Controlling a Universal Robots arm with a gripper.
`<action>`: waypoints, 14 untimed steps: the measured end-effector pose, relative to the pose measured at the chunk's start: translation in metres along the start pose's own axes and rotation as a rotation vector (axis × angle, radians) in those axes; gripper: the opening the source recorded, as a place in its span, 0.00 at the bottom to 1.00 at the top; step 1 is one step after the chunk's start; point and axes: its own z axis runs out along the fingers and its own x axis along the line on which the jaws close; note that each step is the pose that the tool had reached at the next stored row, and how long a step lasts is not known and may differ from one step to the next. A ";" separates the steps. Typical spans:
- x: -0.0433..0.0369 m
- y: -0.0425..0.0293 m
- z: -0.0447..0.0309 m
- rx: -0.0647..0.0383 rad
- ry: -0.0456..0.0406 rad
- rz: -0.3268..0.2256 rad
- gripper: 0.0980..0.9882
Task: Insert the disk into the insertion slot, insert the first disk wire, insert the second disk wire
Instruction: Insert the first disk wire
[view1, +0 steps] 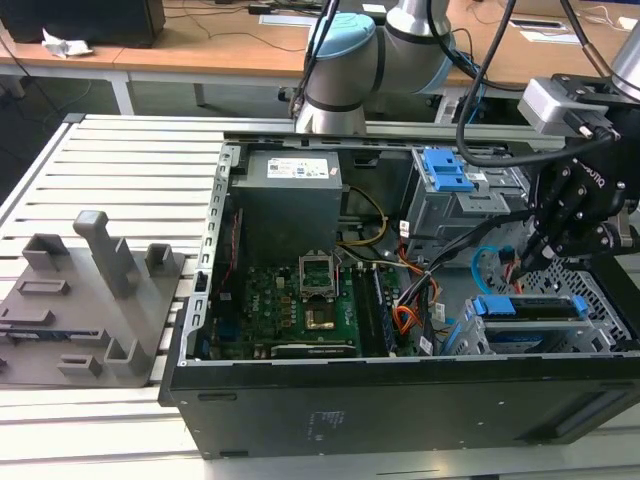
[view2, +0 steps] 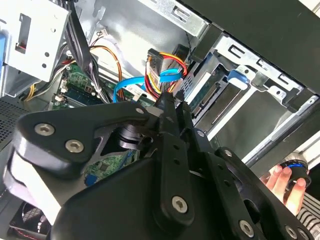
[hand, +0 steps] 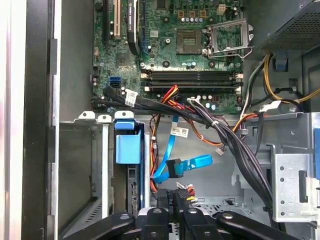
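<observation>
Slatted bench (view1: 130, 150): blue-framed silver disk (view1: 528, 306) lies largely hidden in the perforated grey slot (view1: 602, 300). Black gripper (view1: 523, 262) nearby — fingers (view2: 167, 116) together.

Bright, even room light; glare on bare metal case wall (view2: 135, 30); soft shadows under cables (hand: 230, 137).

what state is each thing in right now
the disk: seated in the insertion slot, blue carrier tab outward
the insertion slot: filled by the disk
the gripper: shut on the coloured-wire plug
the coloured-wire plug: held, not in the disk
blue flat cable: loose, black end unplugged
cpu socket: open, no chip
</observation>
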 end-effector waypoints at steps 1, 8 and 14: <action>0.0000 0.0000 0.0000 0.000 0.0005 0.000 0.08; 0.0073 -0.0002 0.0002 0.000 0.0054 0.000 0.08; 0.0371 -0.0007 0.0008 0.000 0.0053 0.000 0.08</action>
